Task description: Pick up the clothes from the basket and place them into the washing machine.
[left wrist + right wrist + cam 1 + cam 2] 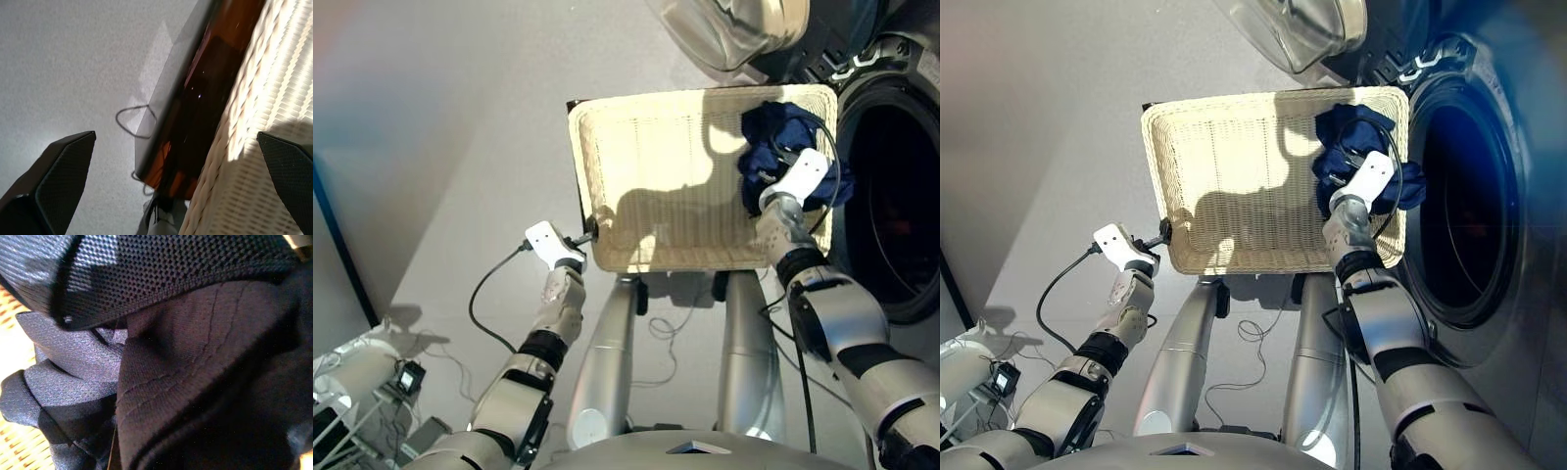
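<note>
Nearest the robot, the left gripper (588, 231) sits at the near left corner of the cream woven basket (656, 157). Its jaws are spread wide, one on each side of the basket's rim, and are not closed on it. Across the basket, at its far right corner, lies a bunched pile of navy blue clothes (1351, 132) with some black fabric showing among the folds. The right gripper (790, 163) is pushed down into that pile, so the clothes lie directly under and ahead of it. Cloth hides its jaws, so I cannot tell whether they are open or closed. Just beyond the basket's right edge is the washing machine (1459, 206), its round drum opening dark and its door (1298, 29) swung open past the basket's far edge. The right arm is the nearer one to both clothes and drum.
</note>
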`<state>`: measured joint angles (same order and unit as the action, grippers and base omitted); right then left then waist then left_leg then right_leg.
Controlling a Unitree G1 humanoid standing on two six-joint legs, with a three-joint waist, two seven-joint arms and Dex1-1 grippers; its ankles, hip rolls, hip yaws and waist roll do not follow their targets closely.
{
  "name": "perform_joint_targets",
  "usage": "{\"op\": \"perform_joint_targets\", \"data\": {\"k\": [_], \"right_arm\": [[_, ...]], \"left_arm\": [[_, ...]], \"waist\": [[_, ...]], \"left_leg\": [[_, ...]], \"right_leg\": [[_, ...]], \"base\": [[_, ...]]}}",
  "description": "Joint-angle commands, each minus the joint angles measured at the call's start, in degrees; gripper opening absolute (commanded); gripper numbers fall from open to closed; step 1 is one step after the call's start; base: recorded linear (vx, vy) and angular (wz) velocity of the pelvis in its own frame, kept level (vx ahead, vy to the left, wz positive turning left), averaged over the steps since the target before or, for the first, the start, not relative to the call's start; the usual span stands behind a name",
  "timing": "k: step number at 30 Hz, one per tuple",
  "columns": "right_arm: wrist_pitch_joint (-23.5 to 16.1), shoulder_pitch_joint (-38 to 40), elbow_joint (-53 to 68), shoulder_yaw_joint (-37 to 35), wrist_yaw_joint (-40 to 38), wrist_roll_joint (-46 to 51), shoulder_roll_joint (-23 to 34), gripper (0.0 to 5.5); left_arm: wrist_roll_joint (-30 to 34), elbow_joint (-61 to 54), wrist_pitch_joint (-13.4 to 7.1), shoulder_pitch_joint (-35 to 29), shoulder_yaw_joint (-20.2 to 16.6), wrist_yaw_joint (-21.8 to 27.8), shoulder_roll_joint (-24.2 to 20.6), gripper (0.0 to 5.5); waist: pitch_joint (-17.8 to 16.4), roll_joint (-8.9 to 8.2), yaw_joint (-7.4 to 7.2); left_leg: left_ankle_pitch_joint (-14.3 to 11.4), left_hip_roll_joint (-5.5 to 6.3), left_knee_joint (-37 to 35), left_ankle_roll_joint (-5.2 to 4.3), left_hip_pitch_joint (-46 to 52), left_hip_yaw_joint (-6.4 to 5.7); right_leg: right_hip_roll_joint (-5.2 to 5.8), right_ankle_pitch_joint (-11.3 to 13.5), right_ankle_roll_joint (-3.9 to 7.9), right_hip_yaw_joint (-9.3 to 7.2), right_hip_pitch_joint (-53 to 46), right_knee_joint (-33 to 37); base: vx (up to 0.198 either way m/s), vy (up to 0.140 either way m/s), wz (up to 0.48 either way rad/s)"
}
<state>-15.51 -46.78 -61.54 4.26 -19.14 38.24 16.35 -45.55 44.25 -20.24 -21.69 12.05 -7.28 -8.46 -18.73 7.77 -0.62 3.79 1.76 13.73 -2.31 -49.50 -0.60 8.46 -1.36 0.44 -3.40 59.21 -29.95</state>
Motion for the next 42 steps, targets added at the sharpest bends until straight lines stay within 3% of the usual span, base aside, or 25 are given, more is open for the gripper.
{"op": "perform_joint_targets", "data": {"k": [1, 7, 9, 13, 14, 15, 20, 22, 23, 30, 33, 34, 35, 36, 42], "right_arm": [[-5.78, 2.55, 10.45, -3.33, -8.23, -8.52, 2.30, 0.00], [-6.83, 3.68, 14.27, -11.60, -18.51, -14.21, 7.68, 0.00], [-5.90, 1.90, 11.19, -15.69, -23.61, -15.64, 13.70, 0.00], [-4.89, -3.12, 3.33, -16.47, -27.56, -13.79, 20.95, 0.00], [-4.97, -3.29, 3.11, -16.34, -27.51, -13.71, 21.08, 0.52], [-5.33, -3.23, 5.56, -14.70, -26.92, -14.21, 17.12, 5.50], [-4.54, -4.43, 3.45, -9.61, -17.78, -8.78, 16.46, 5.50], [-4.44, -3.86, 3.63, -6.35, -13.52, -7.68, 13.67, 5.50], [-4.13, -2.93, 3.57, -3.29, -9.31, -7.25, 10.95, 5.50], [-3.44, 0.63, 4.54, 1.56, -2.67, -6.94, 4.07, 5.50], [-2.72, 4.77, 4.31, 3.43, 1.87, -6.00, 0.91, 5.50], [-2.47, 6.15, 4.35, 3.94, 2.77, -6.03, 0.07, 5.50], [-2.47, 6.18, 4.37, 3.95, 2.77, -6.04, 0.06, 5.50], [-1.86, 8.92, 3.65, 4.74, 4.30, -6.27, -1.58, 5.50], [0.05, 17.96, 1.33, 7.22, 8.40, -9.10, -4.67, 5.50]], "left_arm": [[0.83, -0.47, -4.00, 2.13, -3.49, -1.82, -1.19, 5.50], [1.58, -2.10, -4.68, 4.08, -3.31, -1.89, -1.25, 5.50], [1.28, -3.39, -4.79, 5.09, -3.08, -1.40, -2.06, 5.50], [0.19, -3.38, -4.10, 6.86, -2.20, -0.96, -3.05, 5.50], [0.17, -3.42, -4.09, 6.86, -2.21, -0.97, -2.99, 5.50], [-0.63, -3.47, -3.87, 7.12, -2.31, -1.58, -2.57, 5.50], [-1.67, -0.93, -3.14, 6.69, -2.70, -0.44, -2.34, 5.50], [-1.61, -0.70, -2.81, 6.28, -2.51, 0.05, -2.49, 5.50], [-1.63, -0.72, -2.67, 5.98, -2.34, 0.51, -2.50, 5.50], [-1.81, -0.77, -2.37, 5.68, -3.84, 1.36, -2.51, 5.50], [-2.82, 0.29, -2.02, 6.15, -5.07, 2.95, -1.66, 5.50], [-2.49, 0.89, -1.81, 6.12, -5.18, 3.19, -1.49, 5.50], [-2.50, 0.89, -1.81, 6.14, -5.18, 3.19, -1.50, 5.50], [-1.61, 3.06, -1.14, 6.27, -5.21, 3.55, -0.92, 5.50], [4.62, 8.21, 0.26, 7.57, -3.96, 4.96, 0.15, 5.50]], "waist": [[0.76, 0.49, -2.26], [1.05, 1.15, -2.73], [1.33, 1.79, -2.67], [1.93, 2.75, -1.79], [2.02, 2.82, -1.77], [2.06, 3.07, -1.66], [2.14, 2.34, -1.85], [2.14, 2.04, -2.03], [2.66, 1.94, -1.66], [3.56, 0.68, -1.71], [4.44, -0.87, -1.60], [4.36, -1.55, -1.93], [4.31, -1.55, -1.95], [5.05, -2.66, -2.02], [5.96, -5.34, -2.22]], "left_leg": [[-5.66, 0.94, 1.18, 1.53, 3.53, 2.14], [-5.13, 1.23, -1.25, 1.74, 5.27, 2.90], [-4.93, 1.45, -1.60, 1.72, 5.00, 3.06], [-5.19, 1.58, -0.72, 1.90, 3.72, 2.92], [-5.23, 1.56, -0.65, 1.90, 3.56, 2.93], [-5.24, 1.48, -0.34, 1.99, 2.96, 3.05], [-5.66, 0.95, 0.86, 1.91, 2.02, 3.11], [-5.61, 0.79, 1.18, 1.84, 1.91, 3.12], [-7.11, 0.54, 1.21, 1.52, 2.75, 2.45], [-6.93, 0.37, 1.10, 1.24, 4.07, 1.90], [-6.71, 0.20, -0.01, 1.09, 6.44, 1.48], [-4.91, 0.37, -0.39, 1.22, 6.50, 1.88], [-4.88, 0.37, -0.45, 1.22, 6.61, 1.86], [-4.83, 0.33, -1.40, 1.07, 8.90, 1.64], [-4.81, 0.09, -4.28, 0.71, 18.09, 1.08]], "right_leg": [[-0.78, 3.51, 5.25, 0.76, -6.42, 10.94], [-1.19, 4.96, 5.94, 1.98, -7.75, 14.17], [-1.14, 5.00, 6.11, 2.48, -7.17, 14.24], [-1.24, 5.00, 6.01, 2.88, -6.05, 13.61], [-1.26, 4.99, 6.01, 2.90, -5.89, 13.55], [-1.41, 5.17, 5.82, 3.16, -5.23, 13.43], [-1.84, 4.98, 5.48, 3.13, -4.72, 12.74], [-1.97, 5.06, 5.39, 3.00, -5.04, 12.93], [-2.32, 3.37, 5.64, 3.15, -5.85, 12.57], [-2.42, 3.23, 5.37, 2.00, -8.07, 12.99], [-2.42, 3.41, 5.46, 0.98, -10.79, 14.21], [-2.05, 5.19, 5.12, 0.53, -11.14, 15.12], [-2.04, 5.20, 5.12, 0.51, -11.25, 15.18], [-2.01, 5.45, 5.29, 0.07, -13.74, 16.36], [-1.70, 5.76, 5.85, -1.12, -23.93, 20.06]], "base": [[-0.120, 0.066, -0.212], [-0.016, 0.044, -0.211], [-0.009, 0.028, -0.079], [0.000, 0.000, 0.000], [0.000, 0.000, 0.000], [0.000, 0.000, 0.000], [0.001, -0.011, -0.009], [0.065, -0.031, -0.013], [0.127, -0.060, -0.033], [0.022, -0.020, -0.006], [-0.013, -0.039, 0.041], [-0.076, -0.047, 0.128], [0.000, 0.000, 0.000], [0.065, -0.021, 0.112], [0.081, 0.000, -0.002]]}}
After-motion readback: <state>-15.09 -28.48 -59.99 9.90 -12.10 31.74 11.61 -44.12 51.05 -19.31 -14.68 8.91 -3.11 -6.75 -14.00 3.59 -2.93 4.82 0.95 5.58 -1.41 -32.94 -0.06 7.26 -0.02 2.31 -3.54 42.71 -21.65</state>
